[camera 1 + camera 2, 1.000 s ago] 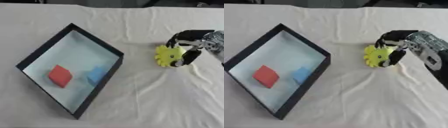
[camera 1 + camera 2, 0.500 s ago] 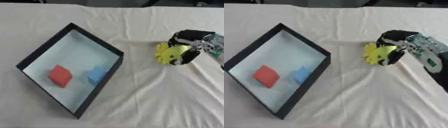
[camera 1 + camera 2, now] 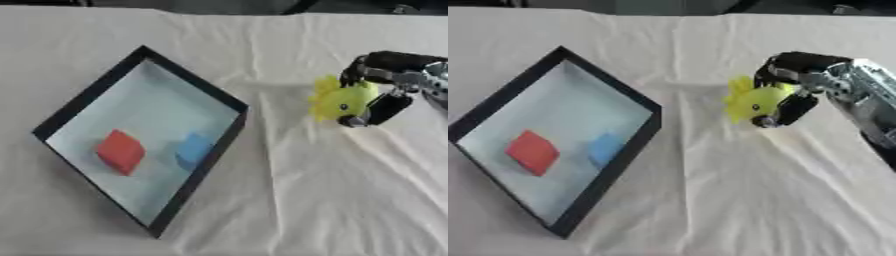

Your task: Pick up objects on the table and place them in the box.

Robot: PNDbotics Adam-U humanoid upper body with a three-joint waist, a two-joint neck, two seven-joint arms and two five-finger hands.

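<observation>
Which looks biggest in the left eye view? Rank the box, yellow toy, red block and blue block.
1. box
2. yellow toy, partly hidden by the right hand
3. red block
4. blue block, close to the red one

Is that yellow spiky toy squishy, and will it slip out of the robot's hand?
The yellow toy looks soft and probably light: its spikes and rounded body suggest plush or rubber, so it likely squashes a bit. The right hand has fingers curled over it and the thumb under it, so it seems unlikely to slip. Set down, it might wobble rather than roll.
</observation>
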